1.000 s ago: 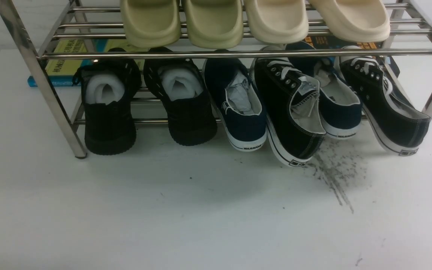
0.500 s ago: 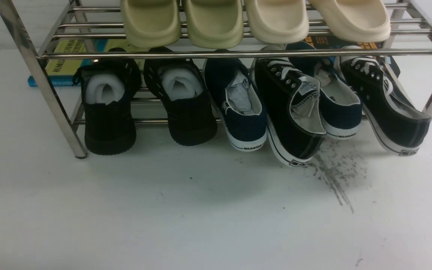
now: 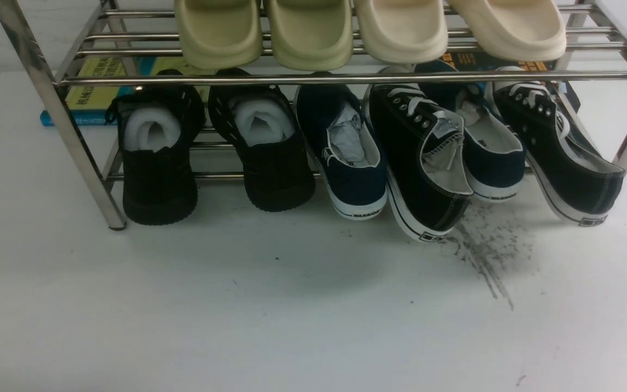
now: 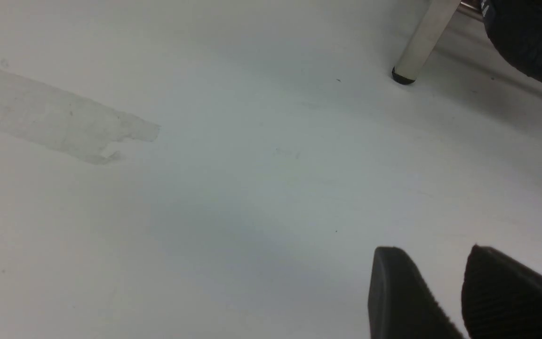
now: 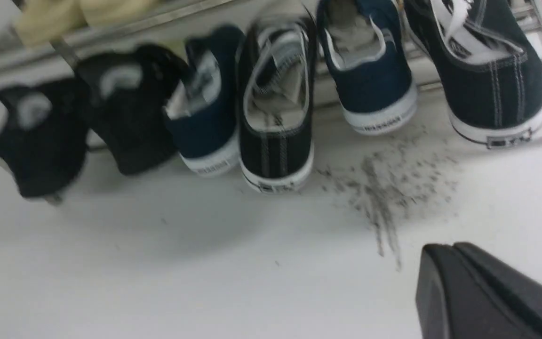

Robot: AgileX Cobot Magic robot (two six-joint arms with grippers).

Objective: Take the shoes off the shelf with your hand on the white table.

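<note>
Currently the navy blue laceless canvas slip-on shoes (image 3: 349, 163) with white rubber soles are seated on the lower tier of the shiny two-tier steel rod shelf (image 3: 292, 79), heels pointed out past the shelf front. One is parked mid-shelf. The second slip-on (image 3: 490, 158) is set nearer the shelf's right end, flanked by two black lace-up sneakers (image 3: 422, 163) with white laces. Crumpled paper is stuffed in both. Two all-black knit shoes (image 3: 155, 158) with white foam stuffing are placed toward the shelf's left end. Pale green and cream foam slides (image 3: 308, 32) are lined up on the upper tier. A patch of dark grey scuff streaks (image 3: 482, 250) is seen on the matte white table (image 3: 237, 326) just before the shelf's right half. The left gripper (image 4: 435, 254) is held spread and empty over bare table near the shelf's front left leg (image 4: 421, 42). The right gripper (image 5: 450, 249) is pressed together, nothing pinched, before the shelf beside the scuff patch.
</note>
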